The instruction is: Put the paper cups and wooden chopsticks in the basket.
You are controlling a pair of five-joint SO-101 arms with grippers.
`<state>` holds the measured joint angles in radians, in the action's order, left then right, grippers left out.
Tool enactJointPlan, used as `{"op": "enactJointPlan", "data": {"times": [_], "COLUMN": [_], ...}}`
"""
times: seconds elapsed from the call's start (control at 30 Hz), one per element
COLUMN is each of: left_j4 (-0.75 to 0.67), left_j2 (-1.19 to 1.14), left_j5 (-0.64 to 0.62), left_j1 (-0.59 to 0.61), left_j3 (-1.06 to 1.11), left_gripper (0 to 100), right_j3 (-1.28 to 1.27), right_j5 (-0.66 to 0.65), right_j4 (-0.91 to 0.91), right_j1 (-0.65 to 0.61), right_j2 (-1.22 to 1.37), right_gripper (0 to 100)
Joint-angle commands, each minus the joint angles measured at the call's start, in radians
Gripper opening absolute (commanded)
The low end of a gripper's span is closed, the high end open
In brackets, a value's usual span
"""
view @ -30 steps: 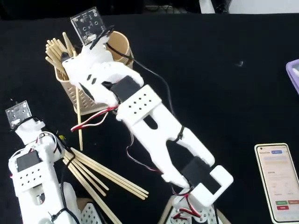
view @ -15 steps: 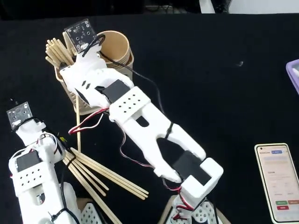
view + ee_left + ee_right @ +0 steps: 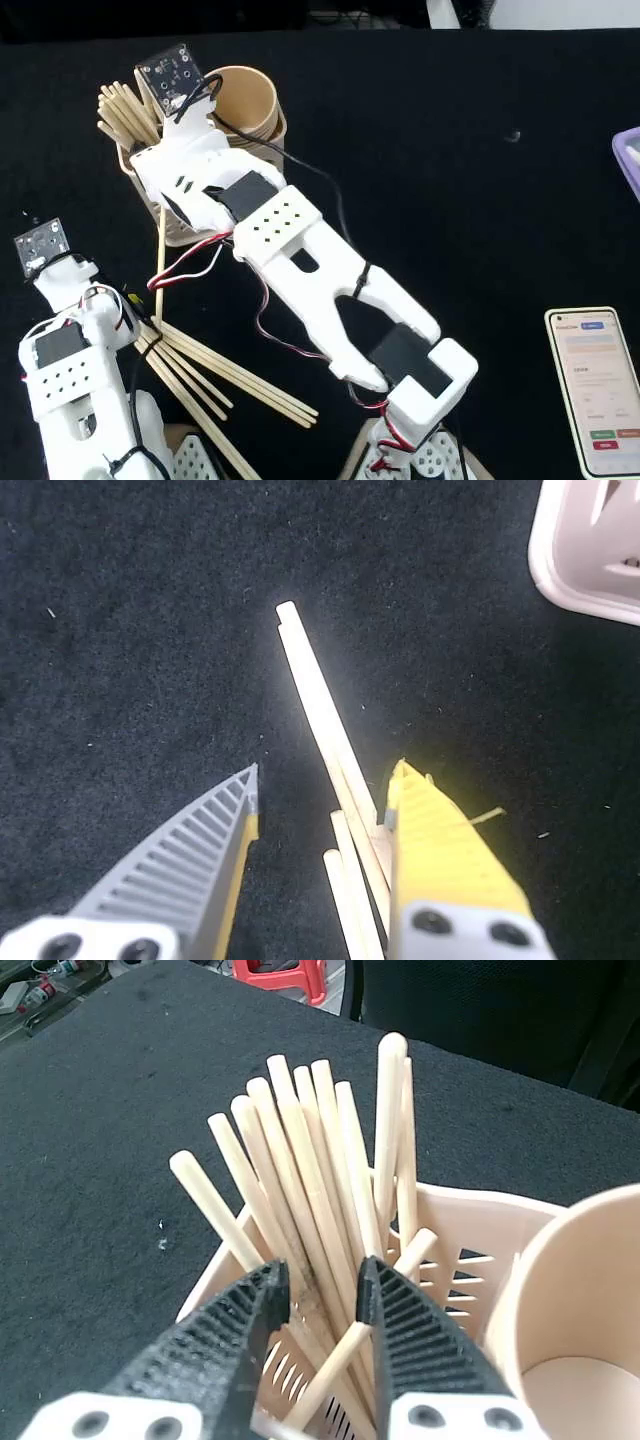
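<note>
Right fingers [image 3: 232, 1332] nearer, chopstick [image 3: 338, 1362] between

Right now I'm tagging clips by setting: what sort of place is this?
Probably a robotics lab bench: the left arm and right arm stand at a black-covered table, a phone lies beside them, and a red stool sits behind.

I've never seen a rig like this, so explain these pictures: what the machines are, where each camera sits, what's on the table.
Two small white robot arms, each ending in a two-fingered gripper. One picture looks down over the black table; the other two come from a camera on each wrist. The right arm extends to a basket holding a paper cup and a bunch of chopsticks; the right gripper is open above them. The left gripper is open over loose chopsticks on the table. A phone lies to one side. Neither seems to grip anything.
</note>
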<state>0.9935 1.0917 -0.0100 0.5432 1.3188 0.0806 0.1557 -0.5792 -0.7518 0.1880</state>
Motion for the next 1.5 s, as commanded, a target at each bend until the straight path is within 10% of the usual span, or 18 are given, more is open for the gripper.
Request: {"op": "enactJointPlan", "data": {"times": [0.0, 1.47], "left_j4": [0.002, 0.003], "left_j2": [0.012, 0.012], "left_j5": [-0.005, -0.005], "left_j1": [-0.013, -0.007], "left_j3": [-0.039, -0.041], "left_gripper": [22, 22], "right_j3": [0.084, 0.186], "right_j5": [0.003, 0.002], "right_j4": [-0.006, -0.193], "right_j1": [-0.005, 0.015], "right_j2": [-0.056, -0.018], "right_gripper": [12.8, 16.3]}}
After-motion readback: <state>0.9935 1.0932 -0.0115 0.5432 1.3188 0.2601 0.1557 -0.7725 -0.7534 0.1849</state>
